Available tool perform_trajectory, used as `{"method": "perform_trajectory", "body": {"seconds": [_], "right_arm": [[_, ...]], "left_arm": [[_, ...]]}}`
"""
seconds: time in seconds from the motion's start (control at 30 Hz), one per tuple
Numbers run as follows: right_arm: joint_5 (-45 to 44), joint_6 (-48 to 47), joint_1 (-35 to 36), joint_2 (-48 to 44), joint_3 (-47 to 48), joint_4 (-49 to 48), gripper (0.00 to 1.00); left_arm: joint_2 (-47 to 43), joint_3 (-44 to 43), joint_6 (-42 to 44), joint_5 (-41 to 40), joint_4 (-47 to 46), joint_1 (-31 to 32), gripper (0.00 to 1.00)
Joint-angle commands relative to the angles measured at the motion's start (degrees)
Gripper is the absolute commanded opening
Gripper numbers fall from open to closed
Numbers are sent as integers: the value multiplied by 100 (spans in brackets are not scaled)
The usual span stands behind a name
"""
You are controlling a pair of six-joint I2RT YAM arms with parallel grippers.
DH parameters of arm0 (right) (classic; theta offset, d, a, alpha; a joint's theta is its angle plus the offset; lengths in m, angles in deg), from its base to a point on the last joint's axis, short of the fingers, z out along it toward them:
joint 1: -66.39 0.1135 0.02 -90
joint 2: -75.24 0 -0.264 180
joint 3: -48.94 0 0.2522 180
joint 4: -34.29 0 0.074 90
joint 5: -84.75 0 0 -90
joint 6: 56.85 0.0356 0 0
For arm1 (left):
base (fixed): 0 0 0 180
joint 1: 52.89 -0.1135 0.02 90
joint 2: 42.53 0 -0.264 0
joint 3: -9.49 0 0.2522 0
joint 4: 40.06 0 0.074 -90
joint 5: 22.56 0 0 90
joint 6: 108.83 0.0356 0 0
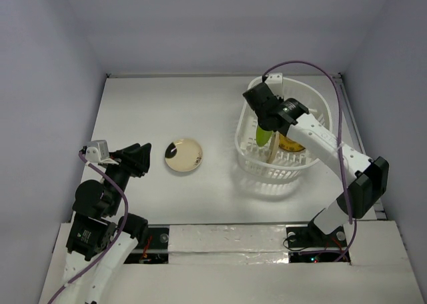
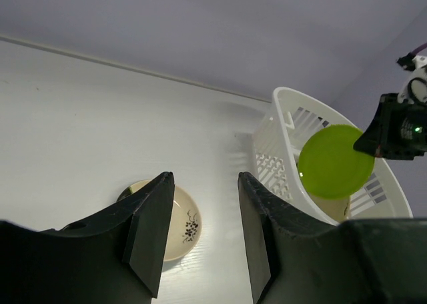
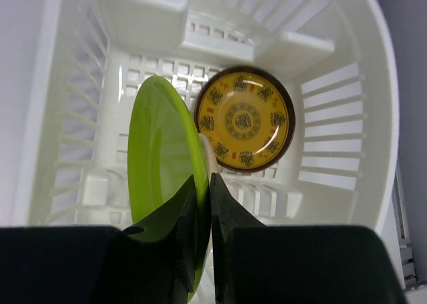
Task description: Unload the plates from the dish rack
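Green plate (image 3: 160,161) is the one being handled: it stands on edge inside the dish rack (image 1: 313,104), at the left side of the basket. The right gripper (image 3: 203,191) has its jaws pinched nearly together on the plate's rim. From the left wrist view most of the plate shows above the rack's near wall, so this looks like the lift-out step, not yet clear of the rack.

Yellow plate (image 3: 245,119) lies flat on the rack floor, just right of the green one. A thin white edge (image 3: 208,154) shows behind the green plate; can't tell if it's another plate.

Cream plate (image 1: 183,155) with dark marks sits flat on the table (image 1: 167,111), well left of the rack, so at least one is unloaded. The left gripper (image 2: 205,181) hangs just left of it with jaws wide apart, holding nothing.

Next move, as I judge it:
- Raise the green plate straight up until its lower edge clears the rack wall.
- Carry it left and lay it flat on bare table near the cream plate.
- The rim pinch is thin, so tilt slowly or it may swing or slip.
- Then go back for the yellow plate, which is harder since it lies flat.
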Motion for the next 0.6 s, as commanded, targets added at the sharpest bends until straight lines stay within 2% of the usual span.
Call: {"method": "perform_trajectory", "body": {"seconds": [0.0, 0.17, 0.3, 0.4, 0.57], "right_arm": [[-407, -142, 20, -521, 695, 43, 0], [-48, -309, 204, -707, 1065, -334, 0], [575, -423, 634, -628, 1039, -1334, 0], [1199, -432, 1072, -242, 1030, -2046, 0], [2412, -204, 1391, 619, 1223, -2760, 0]], "left_arm": [[5, 0, 14, 62, -243, -10, 40], [23, 0, 22, 71, -252, -62, 40], [41, 0, 22, 71, -252, -62, 40], [58, 0, 14, 45, -243, -62, 41], [14, -9, -4, -61, -217, -62, 40]]}}
